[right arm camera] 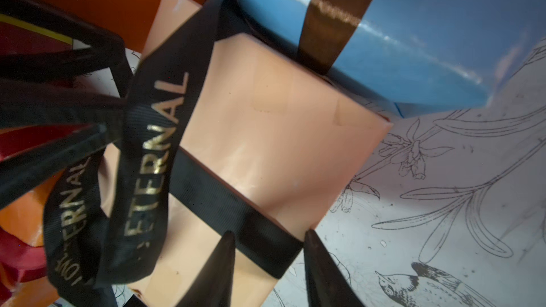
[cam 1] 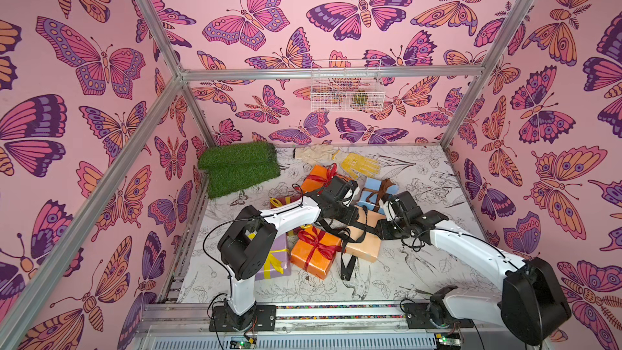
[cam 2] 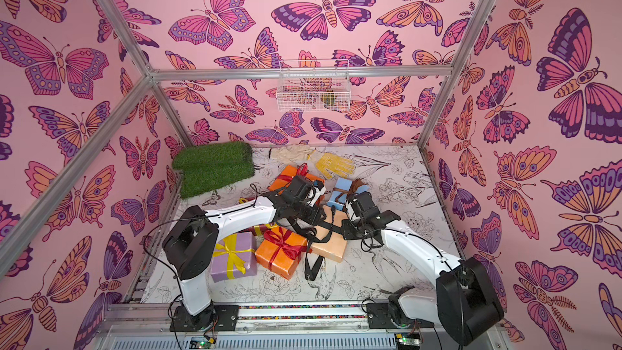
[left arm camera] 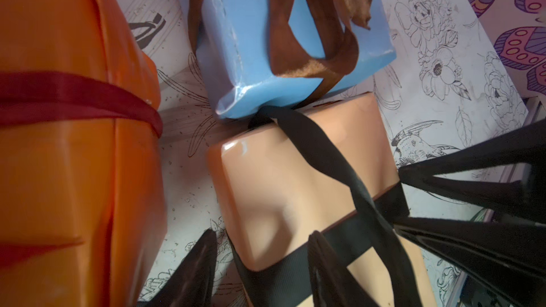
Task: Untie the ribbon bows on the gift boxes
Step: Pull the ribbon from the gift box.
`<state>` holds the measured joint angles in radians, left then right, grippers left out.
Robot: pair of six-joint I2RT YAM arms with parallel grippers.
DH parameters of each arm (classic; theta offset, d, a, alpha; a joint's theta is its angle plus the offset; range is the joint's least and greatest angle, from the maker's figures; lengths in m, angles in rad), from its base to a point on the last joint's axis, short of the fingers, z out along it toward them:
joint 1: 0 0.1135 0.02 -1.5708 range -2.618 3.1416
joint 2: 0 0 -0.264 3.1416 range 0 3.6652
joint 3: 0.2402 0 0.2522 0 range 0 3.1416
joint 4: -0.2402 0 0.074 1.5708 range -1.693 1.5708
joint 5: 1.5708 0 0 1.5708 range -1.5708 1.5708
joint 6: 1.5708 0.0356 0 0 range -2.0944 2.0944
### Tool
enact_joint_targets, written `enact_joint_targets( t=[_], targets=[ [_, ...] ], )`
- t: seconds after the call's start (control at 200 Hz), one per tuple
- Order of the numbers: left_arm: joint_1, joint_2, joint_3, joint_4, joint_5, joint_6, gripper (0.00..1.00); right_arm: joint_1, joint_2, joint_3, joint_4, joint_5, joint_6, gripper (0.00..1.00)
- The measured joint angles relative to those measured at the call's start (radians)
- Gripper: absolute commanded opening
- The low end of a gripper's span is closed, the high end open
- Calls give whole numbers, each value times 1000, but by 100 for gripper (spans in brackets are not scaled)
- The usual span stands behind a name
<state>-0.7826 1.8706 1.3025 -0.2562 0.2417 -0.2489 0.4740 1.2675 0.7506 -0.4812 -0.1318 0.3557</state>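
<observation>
**Centre of the table.** The peach paper-wrapped gift box point(cam 1: 365, 245) lies mid-way on the flower-printed table point(cam 1: 427, 264). Its black satin ribbon lettered ETERNAL point(right arm camera: 153, 143) lies in slack loops, with 1 tail trailing toward 6 o'clock. The left hand point(left arm camera: 263, 233) and right hand point(right arm camera: 269, 233) are each partly open and stand astride a flat band of that ribbon. Neither is clamped on it. The light blue box point(cam 1: 368, 190) with a brown satin bow point(cam 1: 383, 188) sits at 12 o'clock, just beside the peach box. The orange box point(cam 1: 324, 262) with a red satin bow point(cam 1: 316, 239) sits at 9 o'clock.
</observation>
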Motion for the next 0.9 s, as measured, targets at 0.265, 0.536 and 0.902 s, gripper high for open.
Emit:
enact_joint_targets(
  t=[0.265, 0.536, 0.902],
  targets=[
    [-2, 29, 29, 6, -3, 1, 51, 35, 33, 5, 10, 12, -30, 52],
    [3, 54, 36, 18, -10, 5, 49, 85, 49, 50, -19, 98, -65, 48],
    [3, 56, 36, 24, 0, 7, 48, 105, 79, 116, -20, 114, -120, 46]
  ],
)
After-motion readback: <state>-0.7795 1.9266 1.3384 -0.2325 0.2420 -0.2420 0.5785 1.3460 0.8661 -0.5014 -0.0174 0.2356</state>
